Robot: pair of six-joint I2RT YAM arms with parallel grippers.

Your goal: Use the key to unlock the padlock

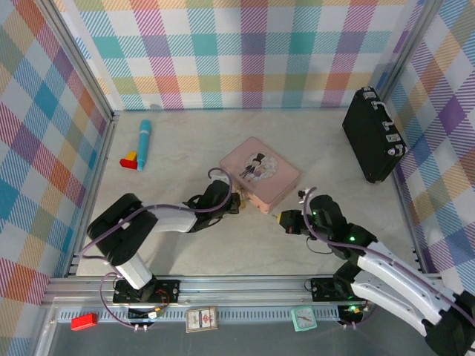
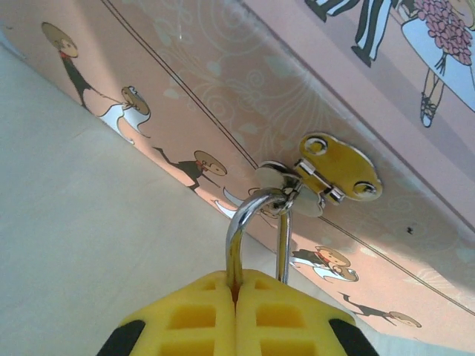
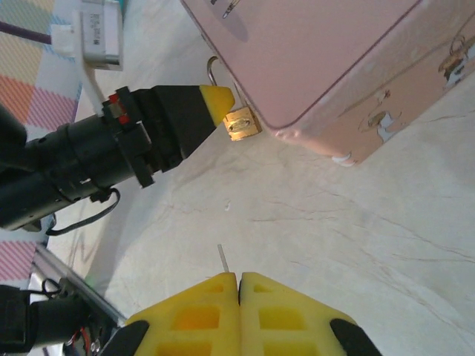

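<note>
The padlock (image 3: 242,124) is a small brass body hanging at the front side of the pink tin (image 1: 260,174). Its silver shackle (image 2: 237,230) passes through the tin's gold hasp (image 2: 338,167). My left gripper (image 2: 236,280) is shut on the shackle just below the hasp, and its yellow tip (image 3: 215,100) touches the brass body. My right gripper (image 3: 239,276) is shut on the key (image 3: 223,258), a thin silvery blade sticking out past the left pad. The key points toward the padlock with bare table between them. From above, my right gripper (image 1: 280,219) sits right of my left gripper (image 1: 236,202).
A black case (image 1: 373,133) stands at the back right by the wall. A blue marker (image 1: 144,144) and a red-and-yellow block (image 1: 130,159) lie at the back left. Plaid walls close in the table on three sides.
</note>
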